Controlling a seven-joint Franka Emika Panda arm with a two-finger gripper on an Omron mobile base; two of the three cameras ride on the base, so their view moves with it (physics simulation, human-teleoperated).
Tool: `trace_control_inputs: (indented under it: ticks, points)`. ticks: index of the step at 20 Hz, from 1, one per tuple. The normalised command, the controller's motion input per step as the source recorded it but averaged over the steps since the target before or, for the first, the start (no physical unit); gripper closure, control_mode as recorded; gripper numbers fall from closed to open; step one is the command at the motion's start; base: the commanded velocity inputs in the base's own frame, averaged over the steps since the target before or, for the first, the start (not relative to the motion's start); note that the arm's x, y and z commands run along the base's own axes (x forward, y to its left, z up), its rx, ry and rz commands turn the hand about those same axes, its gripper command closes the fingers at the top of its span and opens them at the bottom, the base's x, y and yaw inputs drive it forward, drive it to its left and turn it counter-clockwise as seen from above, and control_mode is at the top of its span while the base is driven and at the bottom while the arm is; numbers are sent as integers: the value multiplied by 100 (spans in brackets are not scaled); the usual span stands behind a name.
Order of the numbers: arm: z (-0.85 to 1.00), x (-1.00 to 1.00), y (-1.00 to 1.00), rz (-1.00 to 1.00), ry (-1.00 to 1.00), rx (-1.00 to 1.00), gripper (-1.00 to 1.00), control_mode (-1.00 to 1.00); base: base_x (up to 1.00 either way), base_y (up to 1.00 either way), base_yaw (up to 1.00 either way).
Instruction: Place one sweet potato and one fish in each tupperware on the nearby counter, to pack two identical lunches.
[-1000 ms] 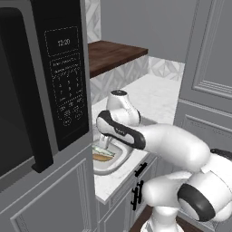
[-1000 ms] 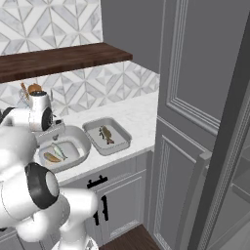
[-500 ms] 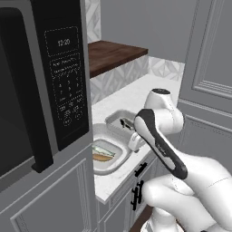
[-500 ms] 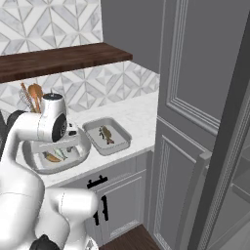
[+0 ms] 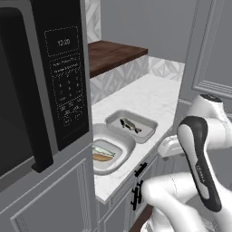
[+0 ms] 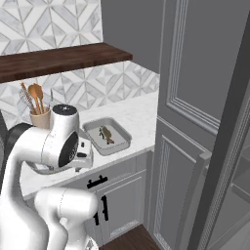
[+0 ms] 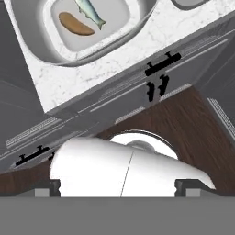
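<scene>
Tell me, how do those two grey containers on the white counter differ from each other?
The rounder tupperware is bowl-like and looks larger; the rectangular tupperware has rounded corners and a flat rim. The rounder one holds a sweet potato beside a pale fish; the rectangular one holds just a darker fish. Both are grey, shallow, uncovered, and sit side by side on the counter.

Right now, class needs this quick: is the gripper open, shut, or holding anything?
Gripper: open and empty; its fingertips are wide apart in the hand view.
</scene>
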Motion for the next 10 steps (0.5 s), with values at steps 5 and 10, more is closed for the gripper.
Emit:
trace_control_inputs:
  ticks: [5, 10]
  points:
    - [13, -17, -11, -7, 0, 0, -100, -100, 0, 0, 0]
    - [0, -3, 0, 0, 0, 0, -100, 100, -38, 0, 0]
